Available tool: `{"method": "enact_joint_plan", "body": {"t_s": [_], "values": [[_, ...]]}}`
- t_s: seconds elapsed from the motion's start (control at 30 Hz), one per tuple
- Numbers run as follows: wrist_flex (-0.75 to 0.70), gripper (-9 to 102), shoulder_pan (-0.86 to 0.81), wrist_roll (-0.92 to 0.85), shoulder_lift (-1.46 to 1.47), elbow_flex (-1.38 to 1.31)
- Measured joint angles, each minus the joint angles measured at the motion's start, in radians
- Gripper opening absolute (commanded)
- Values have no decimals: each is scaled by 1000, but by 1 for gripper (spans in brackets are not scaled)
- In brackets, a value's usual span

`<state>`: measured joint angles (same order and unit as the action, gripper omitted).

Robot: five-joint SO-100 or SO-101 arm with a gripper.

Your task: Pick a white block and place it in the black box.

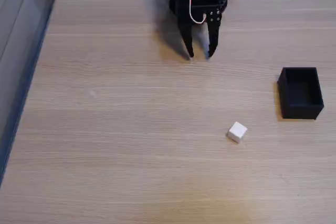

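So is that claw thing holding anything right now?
No, nothing. The gripper is open and empty, and the white block lies apart on the table.

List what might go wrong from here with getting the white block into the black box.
1. The white block sits turned at an angle on the table, so the fingers may catch its corners and twist or nudge it instead of gripping flat faces.
2. The black box is small and thin-walled; a slightly off release could drop the block on the rim, or the gripper could shove the box.
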<state>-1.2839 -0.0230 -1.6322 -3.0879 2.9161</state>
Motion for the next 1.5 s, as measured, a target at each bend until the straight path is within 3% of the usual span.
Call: {"method": "enact_joint_plan", "body": {"t_s": [0.27, 0.77, 1.5], "values": [[87, 29, 84, 95, 330, -212], [445, 29, 129, 126, 859, -445], [578, 29, 178, 163, 1408, -865]]}}
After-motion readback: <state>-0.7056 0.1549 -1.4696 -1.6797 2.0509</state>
